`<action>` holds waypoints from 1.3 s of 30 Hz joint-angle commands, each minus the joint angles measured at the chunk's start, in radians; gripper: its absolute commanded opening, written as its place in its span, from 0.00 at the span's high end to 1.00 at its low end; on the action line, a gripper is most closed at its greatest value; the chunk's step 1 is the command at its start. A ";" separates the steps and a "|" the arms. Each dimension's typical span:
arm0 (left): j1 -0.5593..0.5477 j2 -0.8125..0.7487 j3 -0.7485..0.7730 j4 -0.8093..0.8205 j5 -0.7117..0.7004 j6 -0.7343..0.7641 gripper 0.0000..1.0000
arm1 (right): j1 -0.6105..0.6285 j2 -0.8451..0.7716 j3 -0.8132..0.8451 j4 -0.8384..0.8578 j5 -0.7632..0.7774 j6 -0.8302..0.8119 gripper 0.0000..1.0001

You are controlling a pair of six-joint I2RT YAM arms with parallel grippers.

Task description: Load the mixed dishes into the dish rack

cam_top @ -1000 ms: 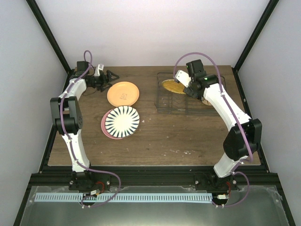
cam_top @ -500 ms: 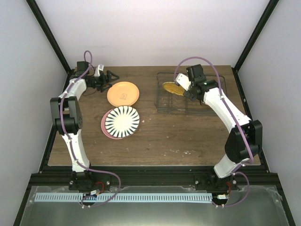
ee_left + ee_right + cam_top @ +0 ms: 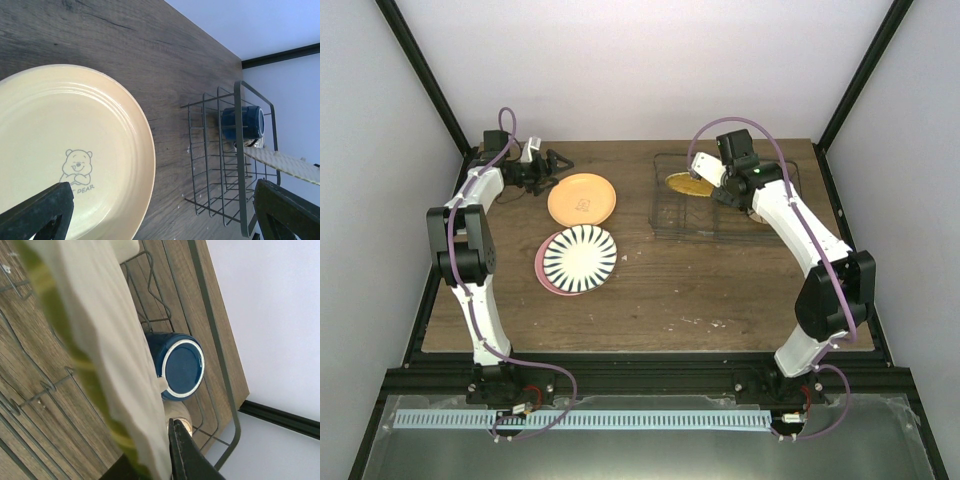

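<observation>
My right gripper (image 3: 698,172) is shut on the rim of the yellow-orange grid-patterned plate (image 3: 679,183) and holds it tilted inside the dish rack (image 3: 665,215), at its back left. In the right wrist view the plate (image 3: 100,335) fills the left side, edge-on, with my gripper (image 3: 162,460) closed on it. The dark blue mug (image 3: 182,365) lies in the rack behind it, with a cream bowl (image 3: 179,414) beside it. My left gripper (image 3: 556,160) is open and empty just behind a peach bear-print plate (image 3: 582,198). The striped plate (image 3: 580,258) lies on the pink plate (image 3: 540,268).
In the left wrist view my open gripper (image 3: 162,200) hovers over the peach plate's (image 3: 60,150) edge, and the rack (image 3: 240,165), the mug (image 3: 242,122) and the grid plate (image 3: 290,166) show to the right. Black frame posts stand at the back corners.
My right gripper has shifted the grid plate slightly toward the rack's back left and tilted it more on edge. The left arm has not moved.
</observation>
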 commanded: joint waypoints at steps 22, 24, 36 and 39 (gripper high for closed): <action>0.012 -0.015 -0.005 0.019 0.017 0.000 0.00 | -0.018 -0.001 -0.105 0.109 -0.047 -0.082 0.99; 0.012 -0.013 -0.002 0.017 0.019 0.000 0.00 | -0.019 0.000 -0.122 0.119 -0.049 -0.078 0.99; 0.012 -0.012 -0.004 0.011 0.017 0.001 0.00 | -0.029 0.037 -0.146 0.149 -0.072 -0.067 0.99; 0.012 -0.012 -0.005 0.011 0.014 0.001 0.00 | -0.029 0.049 -0.142 0.154 -0.071 -0.065 0.95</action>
